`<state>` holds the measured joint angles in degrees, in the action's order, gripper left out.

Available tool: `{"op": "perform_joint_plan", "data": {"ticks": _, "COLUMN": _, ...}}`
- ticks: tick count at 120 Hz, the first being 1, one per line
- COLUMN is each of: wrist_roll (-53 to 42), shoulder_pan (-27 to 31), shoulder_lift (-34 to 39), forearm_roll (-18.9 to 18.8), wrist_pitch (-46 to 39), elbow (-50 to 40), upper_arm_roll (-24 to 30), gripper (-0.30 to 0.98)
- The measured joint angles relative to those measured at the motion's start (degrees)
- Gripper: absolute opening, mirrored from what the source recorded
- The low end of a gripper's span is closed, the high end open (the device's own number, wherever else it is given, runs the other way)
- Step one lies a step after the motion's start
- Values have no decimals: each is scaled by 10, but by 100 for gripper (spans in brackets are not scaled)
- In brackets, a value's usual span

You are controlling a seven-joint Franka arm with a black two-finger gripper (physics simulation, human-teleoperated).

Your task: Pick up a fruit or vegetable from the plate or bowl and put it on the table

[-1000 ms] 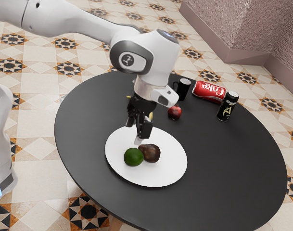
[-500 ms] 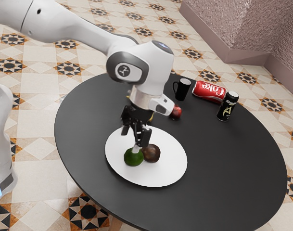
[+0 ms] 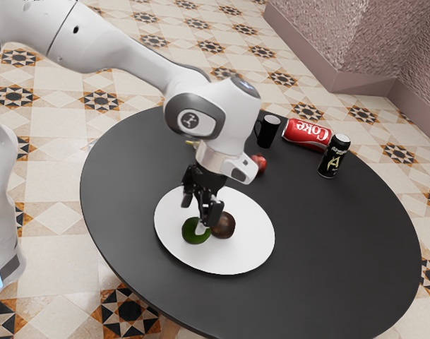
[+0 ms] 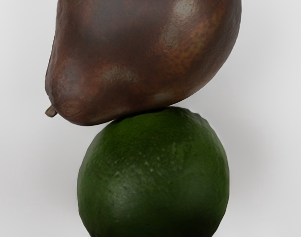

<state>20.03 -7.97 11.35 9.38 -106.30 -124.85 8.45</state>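
Observation:
Over the plate my black gripper (image 3: 195,217) stands open and low, right at the green round fruit (image 3: 190,234), one fingertip overlapping it in the exterior view. The dark brown pear-shaped fruit (image 3: 225,226) lies against the green one on the white plate (image 3: 248,253). From the wrist camera, the green fruit (image 4: 152,173) sits close under my hand, and the brown fruit (image 4: 145,54) with its short stem touches it. Contact between the fingers and the green fruit cannot be made out.
On the round black table (image 3: 335,247), beyond the plate, are a red fruit (image 3: 262,164), a black mug (image 3: 267,132), a lying red Coke can (image 3: 306,135) and an upright black can (image 3: 333,157). Something yellow (image 3: 190,143) peeks out behind the hand.
My hand has come down toward the plate, from above its far part to the green fruit. Both fruits on the plate have stayed where they were.

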Motion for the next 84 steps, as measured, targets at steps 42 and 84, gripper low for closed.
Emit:
{"op": "perform_joint_plan", "data": {"ticks": 42, "wrist_roll": -23, "shoulder_pan": 0, "shoulder_lift": -26, "forearm_roll": 0, "wrist_pitch": -36, "elbow": -3, "upper_arm_roll": 1, "gripper": 69}}
{"op": "perform_joint_plan", "data": {"ticks": 84, "wrist_roll": -34, "shoulder_pan": -5, "shoulder_lift": -29, "forearm_roll": 4, "wrist_pitch": -55, "elbow": -19, "upper_arm_roll": 8, "gripper": 69}}
